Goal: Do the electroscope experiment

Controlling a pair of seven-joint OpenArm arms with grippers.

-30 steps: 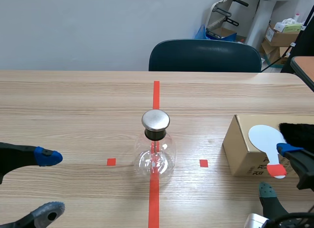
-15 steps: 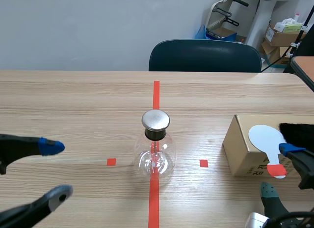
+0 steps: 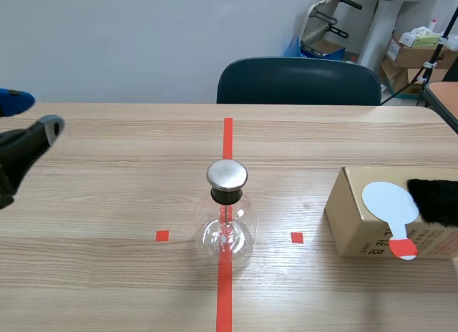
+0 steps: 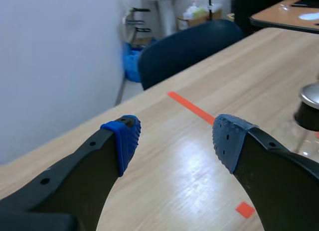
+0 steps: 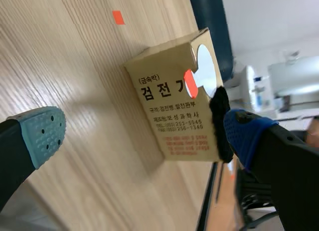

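Left end effector (image 3: 32,114), fingers apart, hangs left of the metal-capped round glass flask (image 3: 227,212); right end effector (image 5: 144,134), also spread, faces the brown cardboard box (image 5: 172,109).

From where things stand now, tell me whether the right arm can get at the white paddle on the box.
Probably yes. The white paddle lies in the open on the cardboard box, just ahead of the open jaws, with a black furry piece right beside it.
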